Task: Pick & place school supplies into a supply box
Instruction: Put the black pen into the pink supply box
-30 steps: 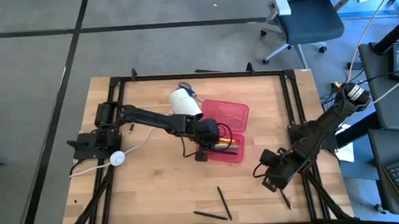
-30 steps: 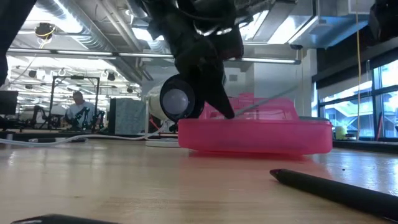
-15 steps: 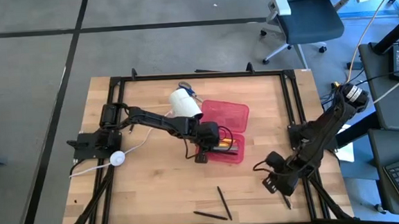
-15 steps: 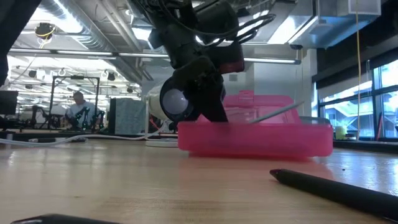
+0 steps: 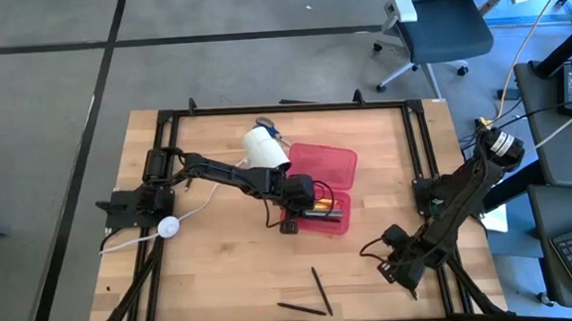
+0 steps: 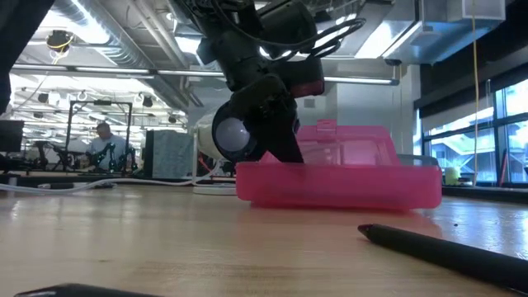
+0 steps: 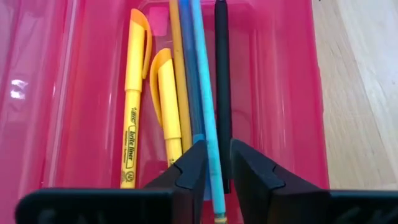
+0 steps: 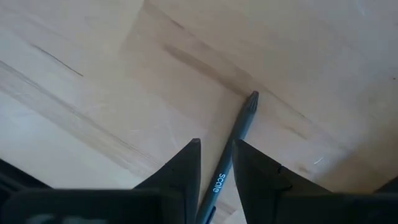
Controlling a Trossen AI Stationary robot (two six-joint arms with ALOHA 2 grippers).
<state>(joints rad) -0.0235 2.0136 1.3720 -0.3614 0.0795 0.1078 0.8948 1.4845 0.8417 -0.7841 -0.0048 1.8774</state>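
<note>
The supply box (image 5: 324, 163), a translucent pink case with its lid open, lies at mid-table. In its tray (image 7: 81, 93) lie two yellow highlighters (image 7: 134, 93), a blue pencil (image 7: 202, 93) and a black pen (image 7: 221, 74). My left gripper (image 7: 217, 168) reaches down into the tray, open, one finger on each side of the blue pencil's near end. My right gripper (image 8: 214, 158) hangs open, pointing down, near the table's front right corner. Its fingers stand either side of a dark grey pen (image 8: 239, 127) that lies flat on the wood.
Two more dark pens (image 5: 319, 290) (image 5: 300, 306) lie near the front edge; one (image 6: 445, 252) shows close in the low view. A white cylinder (image 5: 263, 147) stands behind the box, its white cable running to a puck (image 5: 169, 225) at the left.
My left gripper has sunk a little into the tray. The pencil that slanted up past the box rim has dropped flat inside. My right gripper has gone toward the table's near edge and down, rolling its wrist, and now stands over the grey pen.
</note>
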